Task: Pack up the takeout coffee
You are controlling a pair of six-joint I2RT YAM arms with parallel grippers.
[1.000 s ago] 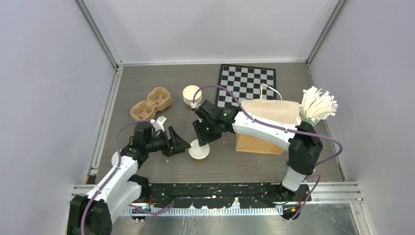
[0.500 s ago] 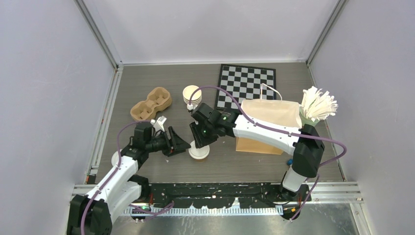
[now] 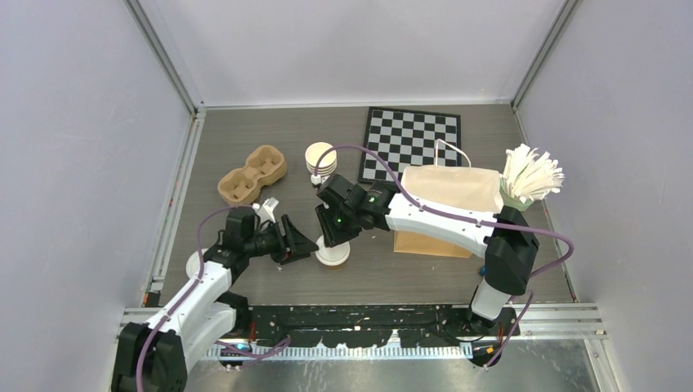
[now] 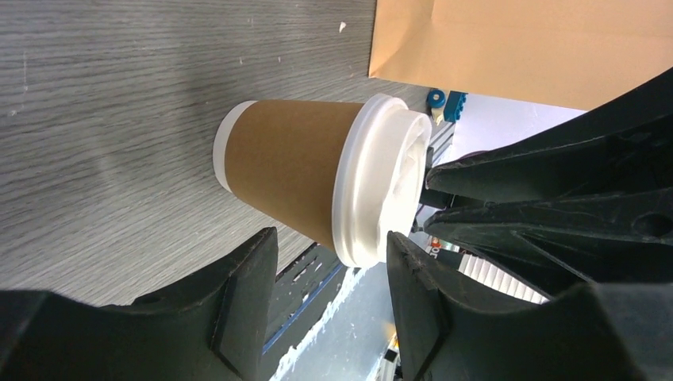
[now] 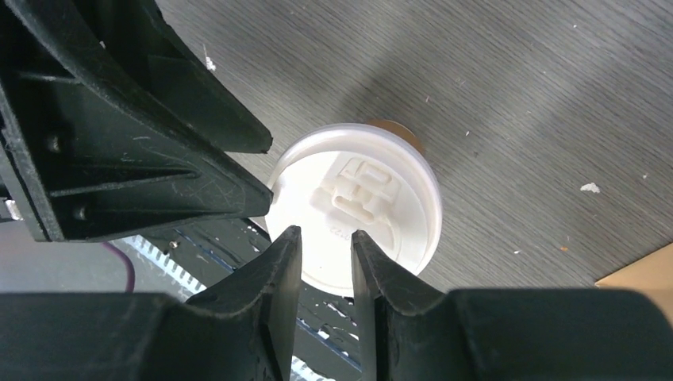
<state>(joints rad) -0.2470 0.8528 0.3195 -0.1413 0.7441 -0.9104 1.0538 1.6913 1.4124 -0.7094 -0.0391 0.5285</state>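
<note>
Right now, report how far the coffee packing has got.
Done: the lid is on the cup, which stands on the table, outside the bag. In hand: the right gripper is over the lid, the left gripper open beside the cup; neither seems to grip it. Left: cup into bag.

You're working in a robotics lab test cell, not a home or a shop. Plain pale wall panels [image 3: 73,147] close the grey wood-grain surface [image 3: 237,131] in at 9, 12 and 3 o'clock, joined by bare aluminium posts [image 3: 163,57]. A black-and-white calibration checkerboard [image 3: 413,143] lies flat at about 1 o'clock. At 6 o'clock a metal mounting rail [image 3: 359,314] carries the left arm [image 3: 200,286] and right arm [image 3: 441,222], with exposed purple cable [image 3: 359,149] looping along them.
</note>
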